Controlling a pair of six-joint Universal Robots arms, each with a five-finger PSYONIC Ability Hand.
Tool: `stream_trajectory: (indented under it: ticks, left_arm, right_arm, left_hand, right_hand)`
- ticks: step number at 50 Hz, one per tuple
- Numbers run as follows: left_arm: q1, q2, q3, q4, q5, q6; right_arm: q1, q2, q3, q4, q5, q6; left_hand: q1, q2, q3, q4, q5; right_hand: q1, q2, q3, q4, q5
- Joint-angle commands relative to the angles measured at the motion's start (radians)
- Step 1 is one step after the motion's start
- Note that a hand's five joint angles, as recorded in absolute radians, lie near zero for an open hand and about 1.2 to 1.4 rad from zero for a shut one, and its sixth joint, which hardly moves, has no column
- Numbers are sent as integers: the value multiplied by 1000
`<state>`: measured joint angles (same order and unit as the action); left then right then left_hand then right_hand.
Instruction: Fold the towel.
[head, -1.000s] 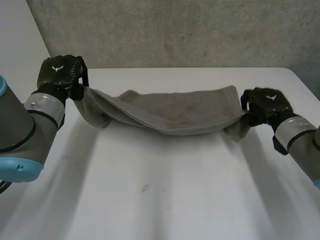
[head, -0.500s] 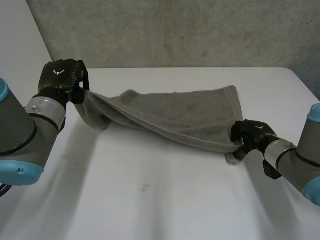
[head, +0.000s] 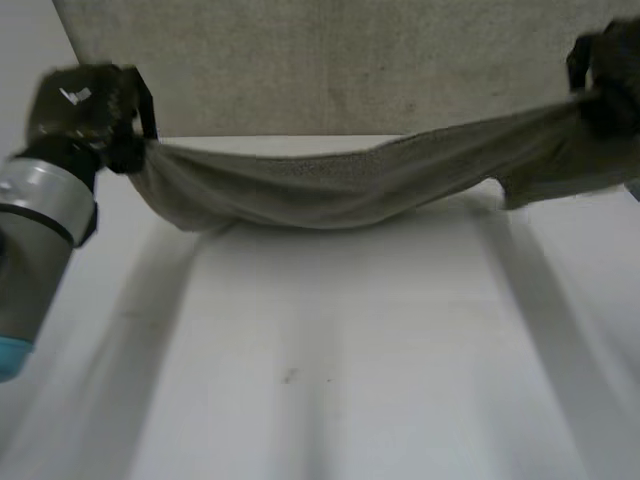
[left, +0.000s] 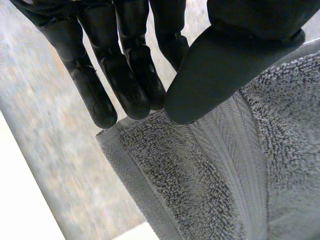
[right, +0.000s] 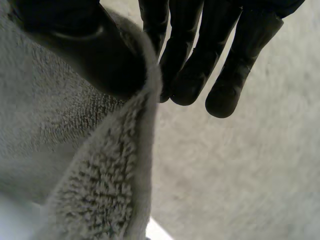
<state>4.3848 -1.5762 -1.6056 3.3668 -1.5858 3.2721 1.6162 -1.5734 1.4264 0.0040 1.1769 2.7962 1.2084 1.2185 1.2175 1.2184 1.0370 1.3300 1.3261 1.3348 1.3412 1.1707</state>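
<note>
grey terry towel (head: 340, 185) hanging between the hands, left hand (head: 85, 110) pinching one end, thumb against straight fingers (left: 125, 80), right hand (head: 605, 75) apparently pinching the other likewise, middle sagging over white table (head: 350, 350)

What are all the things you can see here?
towel: one, grey, stretched between the two hands, sagging in the middle towards the table's far side.
table: one, white, below the towel.
wall: one, grey and speckled, behind the table.
left arm: one, grey with a light-blue cap, at the near left.
left hand: one, black, thumb and fingers pinching the towel's left end.
right hand: one, black, raised at the far right, pinching the towel's other end.
</note>
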Motion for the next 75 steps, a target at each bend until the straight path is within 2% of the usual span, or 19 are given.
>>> stream_trajectory:
  ticks: [1,7,9,15,17,21,23,26,28,29,31,37,45,50,54,61,64,69,75]
  left_arm:
    - [-1,154,102,-163,3,14]
    - [-2,125,151,-273,15,32]
    - [-1,37,167,-306,33,64]
    - [-5,-125,219,-310,38,123]
    - [-11,-250,295,-311,35,136]
    - [-21,-367,400,-310,40,140]
    - [-24,-468,546,-308,40,141]
    - [-25,-510,635,-308,40,141]
    - [-25,-562,830,-302,36,138]
    - [-25,-562,831,-302,36,138]
    - [-25,-585,1020,-267,33,123]
    - [-25,-565,1148,-170,29,83]
    - [-18,-475,1010,-150,32,-34]
    - [10,-417,703,-129,36,-40]
    - [36,-410,543,-84,40,-38]
    - [42,-453,196,100,47,0]
    - [42,-476,150,129,55,23]
    - [50,-525,41,168,73,129]
    - [50,-510,18,169,73,153]
  right_arm:
    - [-15,-25,-295,370,-13,-277]
    - [-24,29,-411,556,-26,-348]
    - [-24,128,-463,640,-22,-385]
    - [-12,280,-518,688,-5,-463]
    - [-6,383,-555,685,-2,-489]
    - [28,495,-638,674,12,-491]
    - [80,606,-780,637,48,-485]
    - [103,651,-876,602,82,-480]
    - [123,706,-1057,481,153,-454]
    - [123,707,-1058,481,153,-454]
    - [129,711,-1183,319,179,-393]
    - [129,659,-1253,143,184,-264]
    - [131,581,-1143,188,136,-195]
    - [134,576,-921,323,40,-236]
    - [136,578,-759,327,12,-285]
    - [139,660,-422,179,-59,-420]
    - [142,716,-330,104,-62,-444]
    - [143,809,-248,47,-57,-460]
    - [143,836,-205,42,-54,-481]
  left_hand:
    - [188,178,179,178,185]
    - [188,178,179,178,185]
    - [188,178,179,178,185]
    - [188,178,179,178,185]
    - [188,178,179,178,185]
    - [188,178,179,178,185]
    - [188,178,179,178,185]
    - [188,178,179,178,185]
    - [188,178,179,178,185]
    - [188,178,179,178,185]
    - [188,178,179,178,185]
    - [188,178,179,178,185]
    - [188,178,179,178,185]
    - [188,178,179,178,185]
    - [188,178,179,178,185]
    - [188,178,179,178,185]
    - [188,178,179,178,185]
    - [188,178,179,178,185]
    - [188,178,179,178,185]
  right_hand:
    - [66,70,61,55,51]
    - [66,70,61,55,51]
    - [66,70,61,55,51]
    - [66,70,61,55,51]
    - [66,70,61,55,51]
    - [66,70,61,55,51]
    - [66,70,61,55,51]
    - [66,70,61,55,51]
    - [66,70,61,55,51]
    - [66,70,61,55,51]
    - [66,70,61,55,51]
    - [66,70,61,55,51]
    - [66,70,61,55,51]
    - [66,70,61,55,51]
    - [66,70,61,55,51]
    - [66,70,61,55,51]
    - [66,70,61,55,51]
    - [66,70,61,55,51]
    - [66,70,61,55,51]
